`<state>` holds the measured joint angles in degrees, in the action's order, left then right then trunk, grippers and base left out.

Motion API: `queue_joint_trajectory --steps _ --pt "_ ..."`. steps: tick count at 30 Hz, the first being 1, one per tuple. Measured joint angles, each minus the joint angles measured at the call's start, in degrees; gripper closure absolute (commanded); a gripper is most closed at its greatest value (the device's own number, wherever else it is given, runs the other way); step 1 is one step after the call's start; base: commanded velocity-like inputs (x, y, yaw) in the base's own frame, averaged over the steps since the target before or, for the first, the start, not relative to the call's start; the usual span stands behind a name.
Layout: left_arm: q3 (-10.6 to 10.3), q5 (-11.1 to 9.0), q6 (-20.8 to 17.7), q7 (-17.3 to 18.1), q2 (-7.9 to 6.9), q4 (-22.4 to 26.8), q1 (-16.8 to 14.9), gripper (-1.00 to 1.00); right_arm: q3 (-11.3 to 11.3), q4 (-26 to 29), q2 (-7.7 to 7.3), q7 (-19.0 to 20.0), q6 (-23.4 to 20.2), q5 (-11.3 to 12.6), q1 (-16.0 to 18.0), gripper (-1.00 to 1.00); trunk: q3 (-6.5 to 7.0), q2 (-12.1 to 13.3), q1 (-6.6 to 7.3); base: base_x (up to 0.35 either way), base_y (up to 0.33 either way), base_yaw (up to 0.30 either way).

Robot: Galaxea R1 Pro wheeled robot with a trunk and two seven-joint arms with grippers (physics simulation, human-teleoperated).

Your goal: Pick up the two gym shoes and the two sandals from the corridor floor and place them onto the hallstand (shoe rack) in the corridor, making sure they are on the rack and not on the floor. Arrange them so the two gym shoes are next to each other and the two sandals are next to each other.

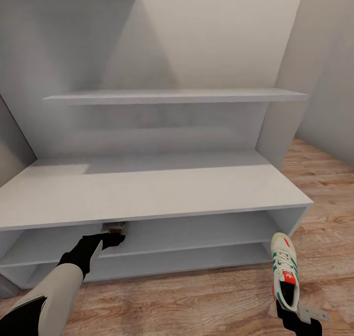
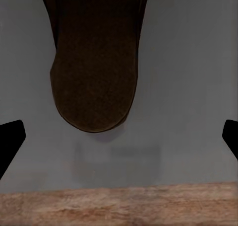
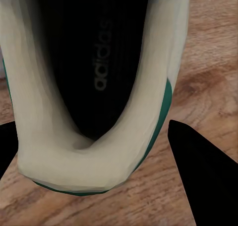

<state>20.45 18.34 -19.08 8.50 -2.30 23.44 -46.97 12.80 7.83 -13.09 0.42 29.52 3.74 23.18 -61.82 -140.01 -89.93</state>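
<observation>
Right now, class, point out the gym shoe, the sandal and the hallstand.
gym shoe (image 1: 285, 269), head view, laced upper.
sandal (image 2: 94, 72), left wrist view, dark underside.
hallstand (image 1: 147, 193), head view, bare bench top.

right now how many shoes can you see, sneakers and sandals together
2. One sneaker sits at the right gripper, over the floor by the rack's right end. One sandal lies on a rack shelf before the left gripper. Others may be out of view.

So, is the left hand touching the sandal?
Apart. The left wrist view shows grey shelf surface between the sandal and both fingers of the open left hand.
</observation>
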Motion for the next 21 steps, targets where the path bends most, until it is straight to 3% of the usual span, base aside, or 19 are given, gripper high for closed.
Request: queue_joint_trajectory --steps 7,21 --pt "0.0 0.0 0.0 0.0 0.05 0.0 0.1 -1.0 0.0 0.0 0.0 0.0 0.0 0.0 0.0 1.0 0.0 0.0 -0.02 -0.098 0.0 0.0" --pt "-0.1 -0.1 0.2 0.0 0.13 0.0 0.2 -1.0 0.0 0.0 0.08 0.0 0.0 0.0 0.0 1.0 0.0 0.0 -0.03 -0.326 -0.042 0.0"
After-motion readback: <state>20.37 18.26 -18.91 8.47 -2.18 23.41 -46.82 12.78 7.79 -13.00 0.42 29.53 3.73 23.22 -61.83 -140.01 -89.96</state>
